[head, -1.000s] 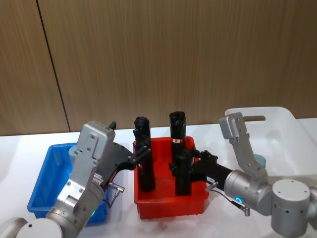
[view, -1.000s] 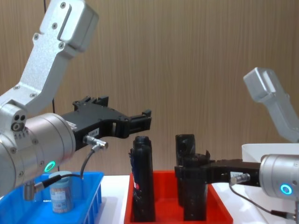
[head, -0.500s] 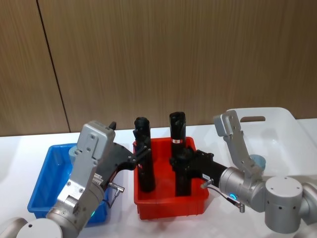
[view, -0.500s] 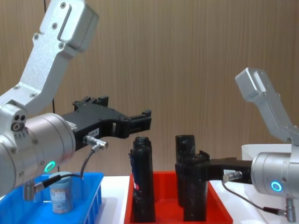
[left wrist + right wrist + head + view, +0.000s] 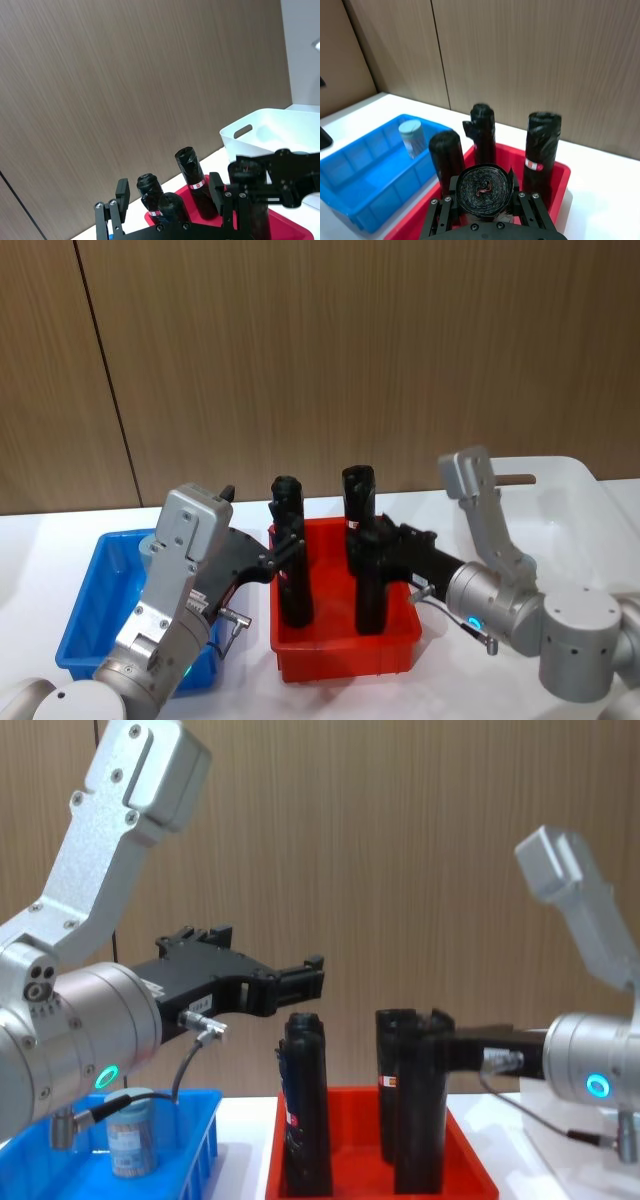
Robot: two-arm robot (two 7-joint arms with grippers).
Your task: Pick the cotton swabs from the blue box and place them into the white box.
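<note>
One cotton swabs tub with a pale lid stands in the blue box; in the chest view the tub shows behind my left arm, inside the blue box. My left gripper hangs open above the gap between the blue box and the red tray; its fingers stand wide apart with nothing between them. Over the red tray, my right gripper is shut on a black roll. The white box stands at the far right.
A red tray sits between the two boxes and holds several upright black rolls. A wooden wall stands close behind the table. White tabletop lies left of the blue box.
My right gripper has risen and moved slightly back with the black roll, whose top now stands higher in the chest view. The left arm has not moved.
</note>
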